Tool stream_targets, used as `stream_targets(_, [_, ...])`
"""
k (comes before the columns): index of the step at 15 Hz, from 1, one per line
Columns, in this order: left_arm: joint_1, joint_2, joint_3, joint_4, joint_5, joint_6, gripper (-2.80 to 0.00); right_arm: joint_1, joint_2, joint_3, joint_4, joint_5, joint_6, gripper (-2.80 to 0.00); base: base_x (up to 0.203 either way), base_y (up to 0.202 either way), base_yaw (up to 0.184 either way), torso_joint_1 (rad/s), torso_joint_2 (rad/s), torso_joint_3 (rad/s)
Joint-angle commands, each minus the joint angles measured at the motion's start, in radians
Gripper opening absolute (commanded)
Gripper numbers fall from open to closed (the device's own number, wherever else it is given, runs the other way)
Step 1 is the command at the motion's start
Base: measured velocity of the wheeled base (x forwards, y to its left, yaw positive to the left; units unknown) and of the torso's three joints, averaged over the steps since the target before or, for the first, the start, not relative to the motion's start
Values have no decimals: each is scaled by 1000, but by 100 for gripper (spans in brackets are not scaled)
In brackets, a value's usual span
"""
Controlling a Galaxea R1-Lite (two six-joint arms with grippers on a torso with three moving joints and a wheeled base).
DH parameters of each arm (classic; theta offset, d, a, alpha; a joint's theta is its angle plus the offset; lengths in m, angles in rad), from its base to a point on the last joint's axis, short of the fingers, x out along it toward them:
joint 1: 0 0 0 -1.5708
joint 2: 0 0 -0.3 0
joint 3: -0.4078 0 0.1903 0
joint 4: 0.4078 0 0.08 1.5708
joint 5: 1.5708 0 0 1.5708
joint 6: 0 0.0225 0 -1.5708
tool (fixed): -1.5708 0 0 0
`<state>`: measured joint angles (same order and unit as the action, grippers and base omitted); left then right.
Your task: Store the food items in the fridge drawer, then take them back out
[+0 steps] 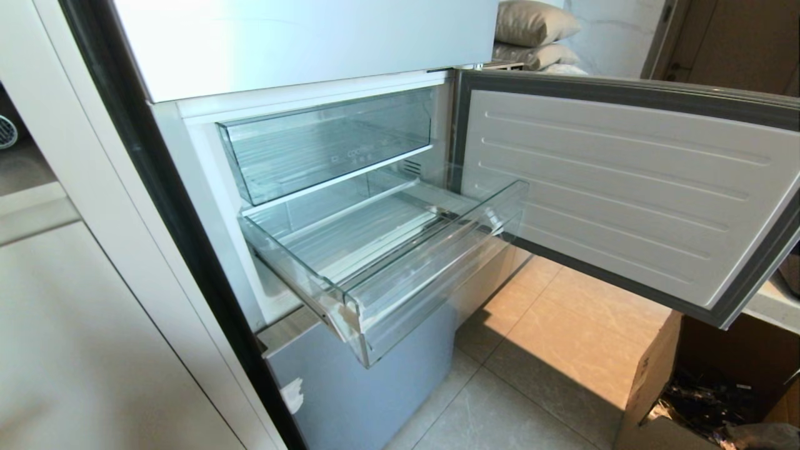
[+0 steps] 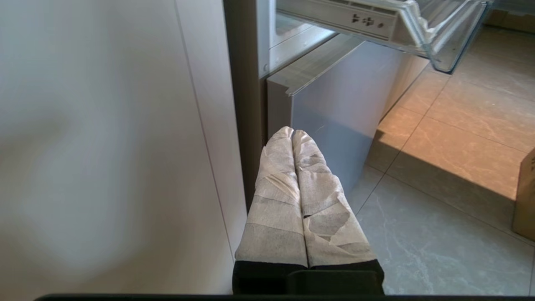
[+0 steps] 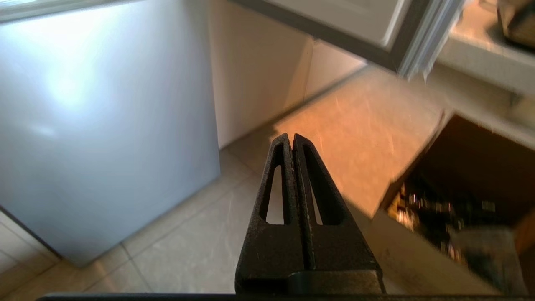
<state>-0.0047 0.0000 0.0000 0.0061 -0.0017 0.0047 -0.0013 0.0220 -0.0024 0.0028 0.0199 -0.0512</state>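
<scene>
**Both tools closed and low; fridge drawer pulled out with nothing in it**

The left tool [image 2: 292, 133], its fingers wrapped in pale tape, is pressed fully closed and holds nothing. In the left wrist view it sits in the lower centre of the frame, pointing at the grey lower fridge door [image 2: 334, 108], with a white cabinet panel [image 2: 104, 146] filling the left half. The right tool [image 3: 291, 137], bare black, is likewise closed tight on nothing, in the lower centre of its view above the tiled floor [image 3: 188, 246].

Neither tool appears in the head view. There, the fridge drawer [image 1: 431, 275] stands pulled out at the centre of the frame; through its clear walls only its ribbed floor shows, and a white tape scrap marks its front corner. No food items are visible in any view. Above it, upper centre, a second clear drawer [image 1: 325, 144] sits pushed in and also holds nothing. The open fridge door [image 1: 625, 187] fills the right side. At the lower right, an open cardboard box [image 1: 656, 375] on the floor contains dark, glinting clutter that cannot be identified.
</scene>
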Motion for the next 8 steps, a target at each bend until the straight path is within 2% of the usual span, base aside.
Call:
stream_targets(1, [-1,0,0,0,0,0,-280,-4,87,-28,-5,-20,29,-280,0,0,0,0,0,0])
stream_targets(3, [-1,0,0,0,0,0,-280,-39,300,-126,-6,-39,170,-280,0,0,0,0,0,0])
stream_targets(5, [-1,0,0,0,0,0,-280,-139,552,-253,-14,-45,292,-280,0,0,0,0,0,0])
stream_targets(6, [-1,0,0,0,0,0,-280,-224,670,-309,-39,-38,333,-280,0,0,0,0,0,0])
stream_targets(8, [-1,0,0,0,0,0,-280,-467,867,-393,-150,10,373,-280,0,0,0,0,0,0])
